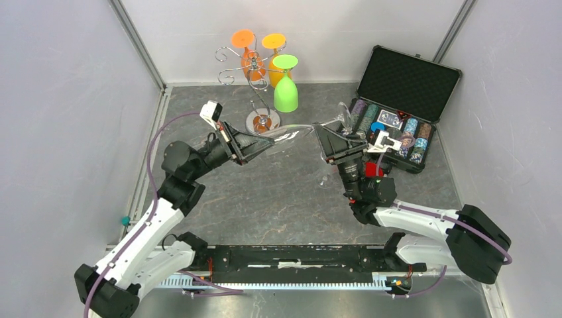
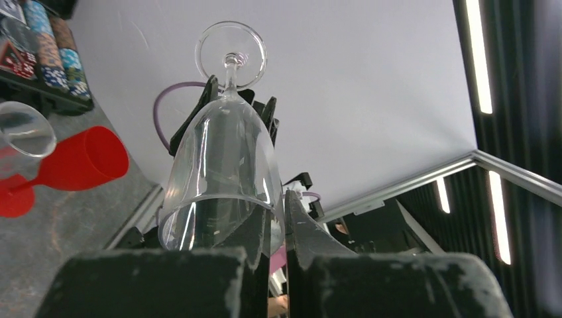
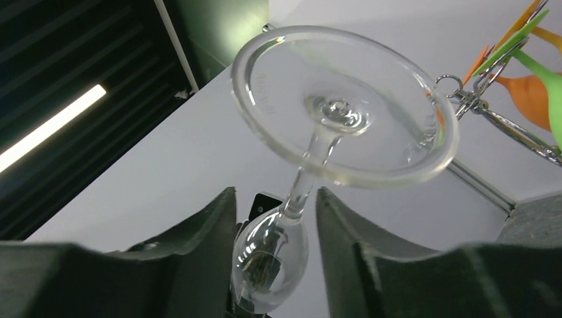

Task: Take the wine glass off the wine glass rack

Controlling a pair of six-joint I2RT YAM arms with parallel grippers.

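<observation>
Left wrist: my left jaws clench the clear stemmed wine glass (image 2: 222, 165); my released right jaws should leave its stem squarely.

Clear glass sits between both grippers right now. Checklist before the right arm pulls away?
1. Left gripper pinches the clear wine glass at its bowl rim: ok.
2. Right gripper jaws apart, not clamping the stem: ok.
3. Glass off the wine glass rack, not touching it: ok.
4. Foot wider than the right jaw gap, so no retreat along the stem: not ok.
5. Rim pinch firm enough to carry the glass alone: cannot tell.
</observation>
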